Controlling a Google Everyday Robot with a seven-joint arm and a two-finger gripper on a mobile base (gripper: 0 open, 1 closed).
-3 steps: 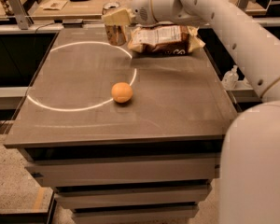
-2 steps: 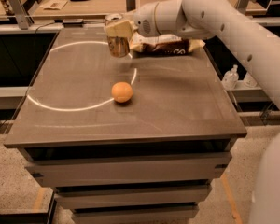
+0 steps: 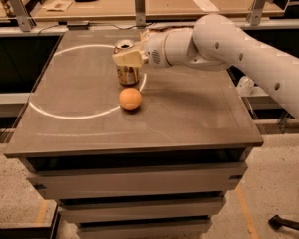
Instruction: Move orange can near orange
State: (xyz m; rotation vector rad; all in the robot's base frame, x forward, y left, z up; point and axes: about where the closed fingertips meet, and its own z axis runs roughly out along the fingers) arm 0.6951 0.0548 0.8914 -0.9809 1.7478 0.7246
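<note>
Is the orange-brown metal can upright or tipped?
Upright: the orange-brown metal can, silver rim on top, gripped by the hand just behind the round orange fruit.

My gripper (image 3: 125, 59) sat over the far half of the table (image 3: 199, 118). Its near finger was clamped across the orange can (image 3: 127, 76) and covered the upper part of the can's side. The far finger was hidden behind the can. I could not tell whether the can's base touched the table. At 1 o'clock from the can, my arm (image 3: 224, 44) covered most of a snack bag (image 3: 152, 32), and the arm itself ran out of view at 3 o'clock. Small items on the far bench (image 3: 169, 4) at 12 o'clock were too blurred to name. At 5 o'clock the edge cut off a black object (image 3: 288, 223).
</note>
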